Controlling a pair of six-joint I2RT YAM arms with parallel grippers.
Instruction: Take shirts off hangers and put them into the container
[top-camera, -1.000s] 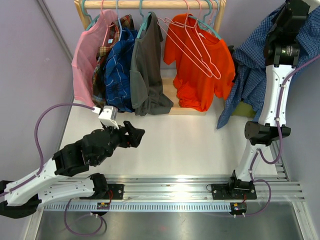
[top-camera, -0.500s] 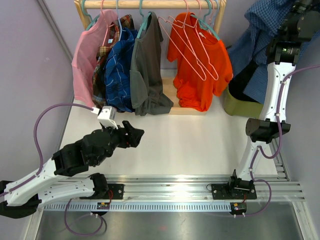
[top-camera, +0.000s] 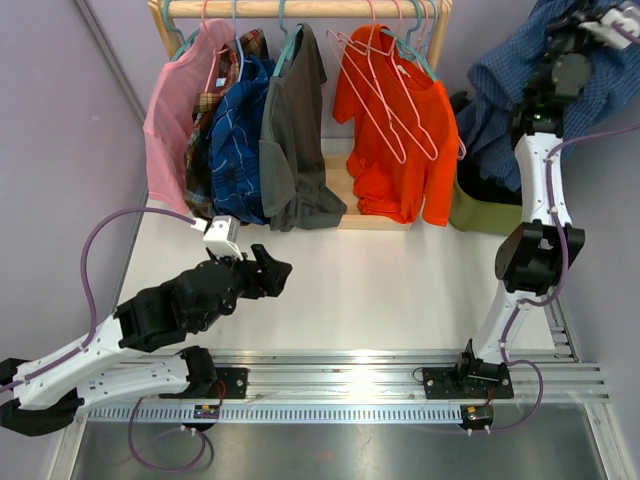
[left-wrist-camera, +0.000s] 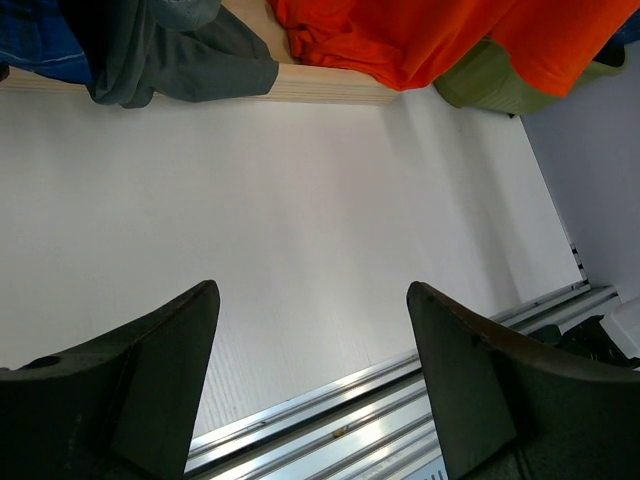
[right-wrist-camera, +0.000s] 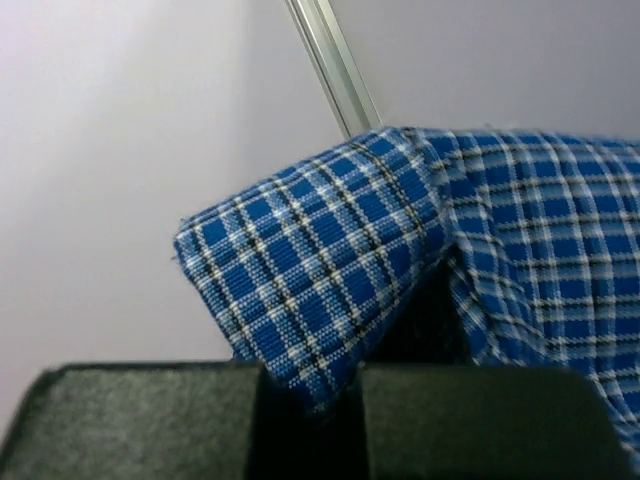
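One blue checked shirt (right-wrist-camera: 330, 270) is pinched tight inside the right claw (right-wrist-camera: 310, 388).

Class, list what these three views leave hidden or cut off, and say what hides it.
- Container inside: top view, covered by the checked shirt.
- Red plaid shirt: top view, partly behind the blue plaid shirt.
- Right gripper: top view, fingertips buried in checked shirt near the top edge.

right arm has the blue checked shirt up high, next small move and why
Probably lower the right end effector toward the olive-green rectangular plastic bin. It is shut on the blue small-checked cloth shirt, raised high, with the cloth hanging down to the bin, so lowering should pile it inside.
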